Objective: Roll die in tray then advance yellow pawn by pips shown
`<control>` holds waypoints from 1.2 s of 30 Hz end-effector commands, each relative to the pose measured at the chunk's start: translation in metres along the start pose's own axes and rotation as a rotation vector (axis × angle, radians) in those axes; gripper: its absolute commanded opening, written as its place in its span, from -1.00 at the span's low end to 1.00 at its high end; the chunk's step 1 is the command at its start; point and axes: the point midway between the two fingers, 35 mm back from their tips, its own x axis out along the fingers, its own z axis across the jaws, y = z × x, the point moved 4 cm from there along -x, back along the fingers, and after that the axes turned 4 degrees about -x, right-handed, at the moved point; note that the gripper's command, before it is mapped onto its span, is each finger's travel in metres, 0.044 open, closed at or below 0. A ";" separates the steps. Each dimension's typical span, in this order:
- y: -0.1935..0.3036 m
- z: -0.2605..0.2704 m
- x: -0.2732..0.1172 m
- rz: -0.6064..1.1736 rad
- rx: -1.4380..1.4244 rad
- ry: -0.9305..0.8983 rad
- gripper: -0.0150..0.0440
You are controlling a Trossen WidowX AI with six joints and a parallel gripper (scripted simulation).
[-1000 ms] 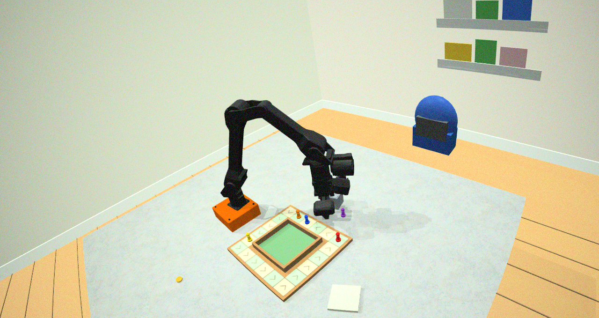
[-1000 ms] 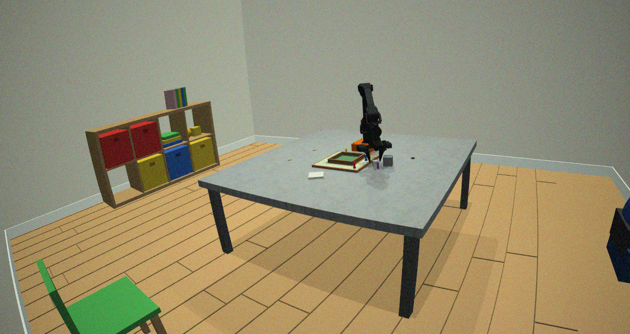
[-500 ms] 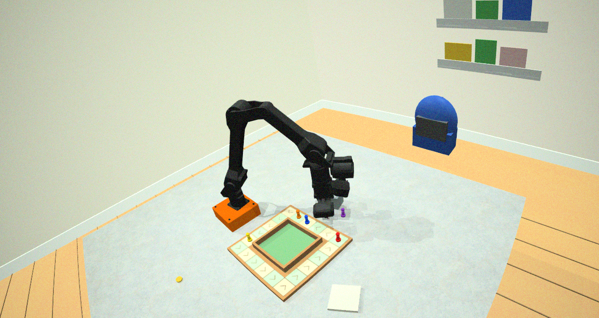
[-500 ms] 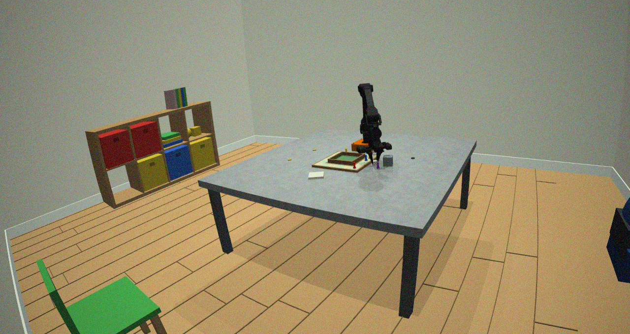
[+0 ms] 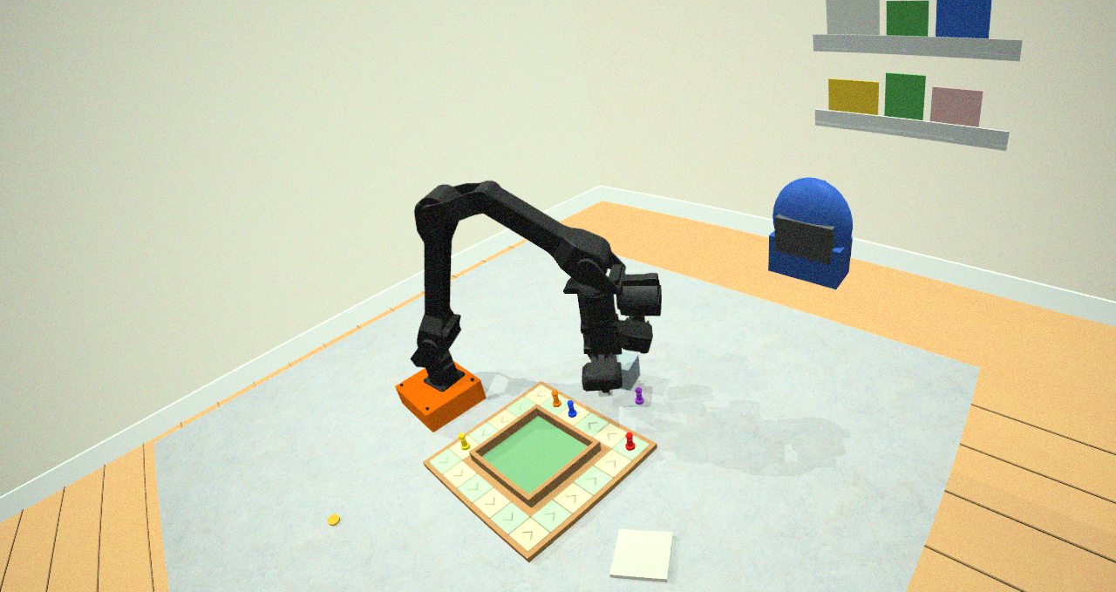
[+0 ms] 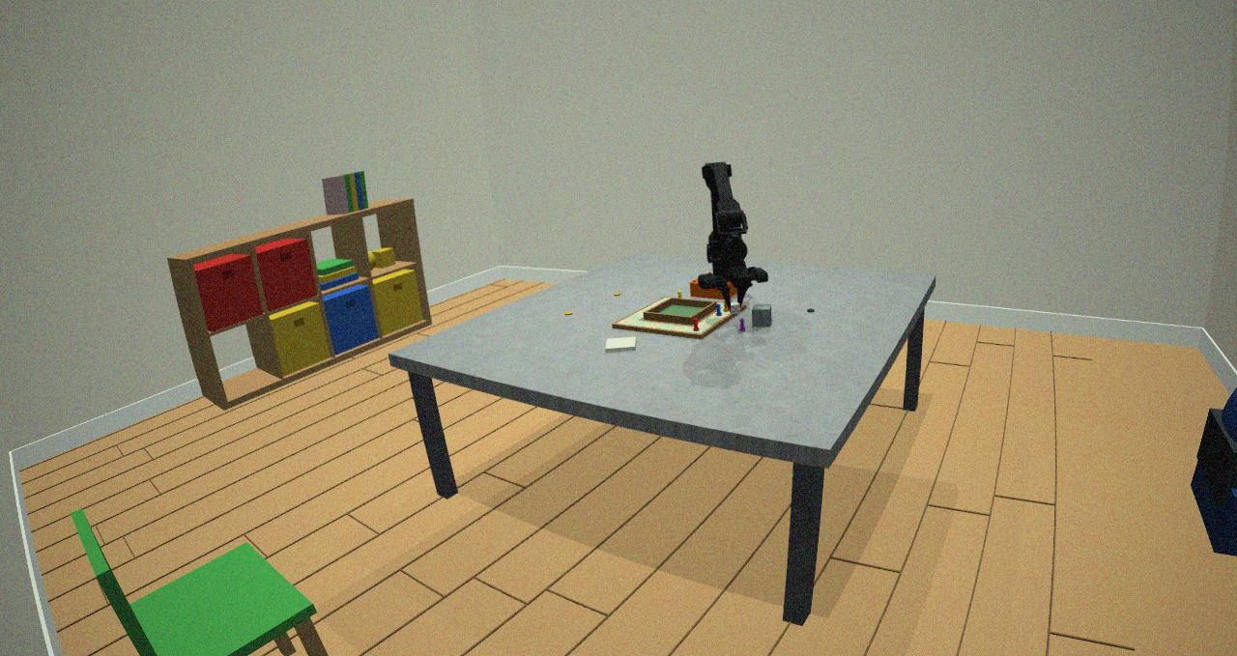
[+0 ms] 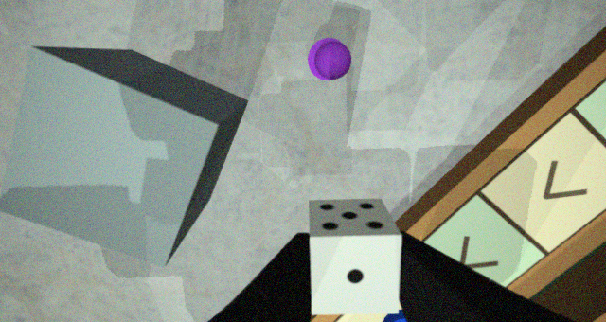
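Observation:
My gripper (image 5: 604, 390) (image 6: 734, 306) (image 7: 348, 244) is shut on the white die (image 6: 734, 308) (image 7: 355, 289), which shows a one and a five in the wrist view. The die seems a little above the table, beyond the board's back right edge; the top view mostly hides it behind the gripper. The game board (image 5: 476, 512) (image 7: 502, 160) has arrow squares around the green tray (image 5: 535, 457) (image 6: 681, 310), which is empty. My yellow pawn (image 5: 463, 441) (image 6: 678, 294) stands upright near the board's left corner.
A grey block (image 5: 630, 372) (image 6: 761, 316) (image 7: 109, 137) and purple pawn (image 5: 639, 396) (image 6: 742, 325) (image 7: 329, 59) stand close to the gripper. Orange (image 5: 555, 398), blue (image 5: 572, 409) and red (image 5: 629, 441) pawns stand on the board. A pale tile (image 5: 641, 554) and yellow disc (image 5: 333, 520) lie farther off.

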 end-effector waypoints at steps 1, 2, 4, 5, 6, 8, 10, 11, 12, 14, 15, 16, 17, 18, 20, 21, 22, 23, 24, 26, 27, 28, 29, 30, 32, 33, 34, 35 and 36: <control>-0.001 -0.002 -0.032 -0.017 -0.004 0.000 -0.49; 0.000 -0.003 -0.039 -0.017 -0.004 0.000 -0.49; 0.001 -0.004 -0.053 -0.017 -0.004 0.000 -0.49; 0.002 -0.004 -0.060 -0.017 -0.004 0.000 -0.49; 0.004 -0.004 -0.067 -0.016 -0.004 0.000 -0.49; 0.007 -0.005 -0.080 -0.016 -0.004 0.000 -0.49; 0.008 -0.005 -0.084 -0.016 -0.004 0.000 -0.49; 0.008 -0.005 -0.084 -0.016 -0.004 0.000 -0.49; 0.008 -0.005 -0.084 -0.016 -0.004 0.000 -0.49; 0.008 -0.006 -0.084 -0.016 0.000 0.000 -0.49; 0.010 -0.008 -0.083 -0.016 0.012 0.001 -0.49; 0.012 -0.012 -0.082 -0.016 0.031 0.001 -0.49; 0.015 -0.017 -0.081 -0.015 0.055 0.001 -0.49; 0.018 -0.022 -0.080 -0.015 0.079 0.001 -0.49; 0.025 -0.031 -0.077 -0.015 0.126 0.002 -0.49; 0.028 -0.036 -0.076 -0.015 0.149 0.002 -0.49; 0.031 -0.040 -0.074 -0.014 0.173 0.002 -0.49; 0.035 -0.044 -0.073 -0.014 0.197 0.003 -0.49; 0.038 -0.049 -0.072 -0.014 0.220 0.003 -0.49; 0.046 -0.057 -0.069 -0.013 0.267 0.004 -0.49; 0.050 -0.061 -0.068 -0.013 0.291 0.004 -0.49; 0.053 -0.065 -0.067 -0.013 0.315 0.004 -0.49; 0.057 -0.068 -0.065 -0.013 0.338 0.005 -0.49; 0.061 -0.072 -0.064 -0.012 0.362 0.005 -0.49; 0.069 -0.079 -0.061 -0.012 0.409 0.006 -0.49; 0.074 -0.083 -0.060 -0.012 0.433 0.006 -0.49; 0.078 -0.086 -0.058 -0.011 0.456 0.006 -0.49; 0.082 -0.089 -0.057 -0.011 0.480 0.007 -0.49; 0.086 -0.092 -0.056 -0.011 0.503 0.007 -0.49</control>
